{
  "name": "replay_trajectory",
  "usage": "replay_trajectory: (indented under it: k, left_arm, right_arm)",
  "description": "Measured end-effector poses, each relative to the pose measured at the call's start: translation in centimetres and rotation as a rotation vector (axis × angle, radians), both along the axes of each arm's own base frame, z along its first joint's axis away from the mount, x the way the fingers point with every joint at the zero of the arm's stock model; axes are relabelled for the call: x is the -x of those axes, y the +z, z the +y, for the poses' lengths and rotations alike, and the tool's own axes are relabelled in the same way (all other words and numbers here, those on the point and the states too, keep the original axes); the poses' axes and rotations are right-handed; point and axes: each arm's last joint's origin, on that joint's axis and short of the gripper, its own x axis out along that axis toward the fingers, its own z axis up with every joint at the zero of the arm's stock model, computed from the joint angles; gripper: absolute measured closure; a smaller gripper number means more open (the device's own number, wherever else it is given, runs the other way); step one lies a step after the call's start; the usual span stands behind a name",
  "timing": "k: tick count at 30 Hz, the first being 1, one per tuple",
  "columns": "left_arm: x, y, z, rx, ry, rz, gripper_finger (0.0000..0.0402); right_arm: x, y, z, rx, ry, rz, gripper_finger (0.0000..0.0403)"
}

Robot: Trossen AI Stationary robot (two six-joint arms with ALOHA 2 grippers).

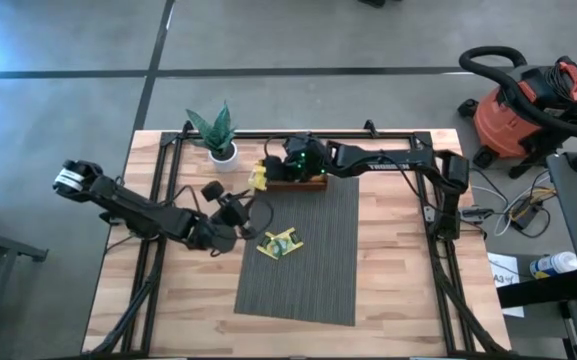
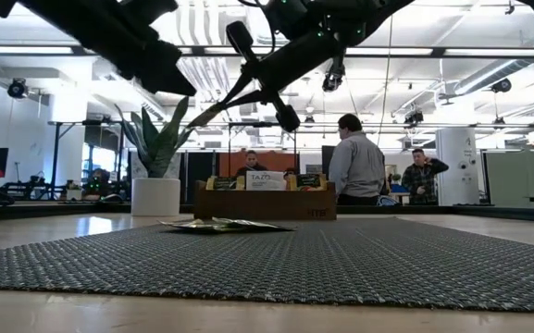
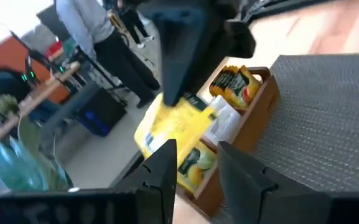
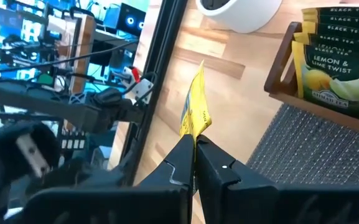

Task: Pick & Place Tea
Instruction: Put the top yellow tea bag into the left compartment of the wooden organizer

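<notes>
My right gripper (image 4: 195, 142) is shut on a yellow tea sachet (image 4: 195, 111). It hovers just left of the wooden tray's (image 1: 306, 181) left end, near the potted plant (image 1: 218, 138), and also shows in the high view (image 1: 261, 172). The tray (image 4: 284, 68) holds upright sachets (image 4: 328, 70). A few yellow and green sachets (image 1: 280, 243) lie flat on the grey mat (image 1: 308, 270). My left gripper (image 3: 198, 168) is open and hovers over the mat's left edge (image 1: 233, 212), facing the held sachet (image 3: 173, 127) without touching it. My right gripper pinches the yellow sachet between its two fingers (image 4: 180, 163) at one edge (image 4: 193, 134). The sachet shows edge-on, sticks out beyond the fingertips and is lifted clear of tray and table. The fingers point toward the table's left side.
A white pot with a green plant (image 2: 155, 185) stands on the far left of the table, close to the tray (image 2: 265, 200). Black frame rails (image 1: 163, 200) run along both table sides. A red vacuum (image 1: 523, 105) stands off the table. People (image 2: 354, 166) are in the room behind.
</notes>
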Motion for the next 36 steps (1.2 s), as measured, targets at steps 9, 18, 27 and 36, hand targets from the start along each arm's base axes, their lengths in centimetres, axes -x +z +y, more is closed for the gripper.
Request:
replay_trajectory:
  k: [9,18,27,36]
  left_arm:
    - [-0.9,-0.8,0.0,-0.156,0.054,0.134,0.0291]
    - [-0.9,-0.8,0.1,-0.135,0.031,0.137,0.0291]
    - [-1.0,-0.8,0.4,-0.123,0.034,0.134,0.0291]
    - [-1.2,-0.6,1.8,-0.098,0.101,0.099,0.0291]
  right_arm:
    - [-0.1,0.0,0.1,-0.073,-0.004,-0.018,0.0394]
    - [-0.2,0.1,0.4,-0.101,-0.01,-0.026,0.0394]
    - [-0.1,0.2,-0.2,-0.151,-0.023,-0.044,0.0394]
    - [-0.3,0.6,-0.1,-0.197,-0.004,-0.086,0.0394]
